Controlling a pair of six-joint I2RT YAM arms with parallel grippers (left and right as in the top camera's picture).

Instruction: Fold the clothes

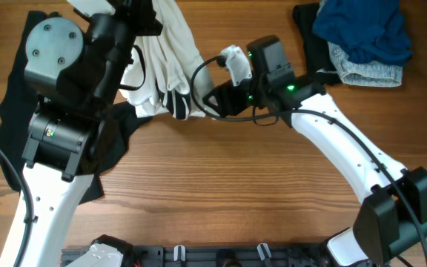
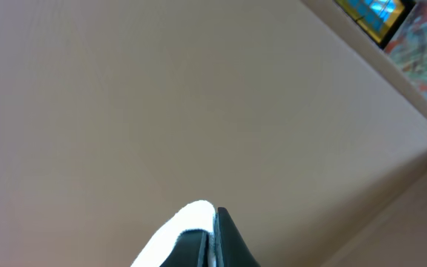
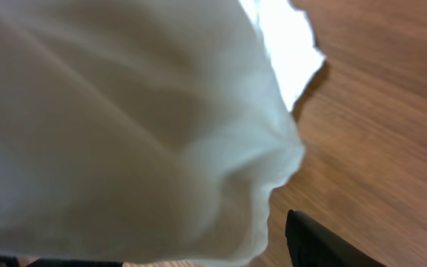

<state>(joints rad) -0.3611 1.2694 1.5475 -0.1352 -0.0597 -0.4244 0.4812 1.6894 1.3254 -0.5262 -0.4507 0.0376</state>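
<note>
White T-shirt (image 1: 170,59) hangs in a bunch over the wooden table (image 1: 236,185). The left gripper (image 2: 215,222) is closed tight on it. The right gripper (image 1: 204,102) is at the shirt's low end. Cloth hides its fingers, so I cannot tell how open they are. A black garment (image 1: 10,119) lies under the left arm.

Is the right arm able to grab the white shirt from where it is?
Probably yes. The right gripper sits right beside the hanging white T-shirt and nothing stands between them, though I cannot tell how open its jaws are.
</note>
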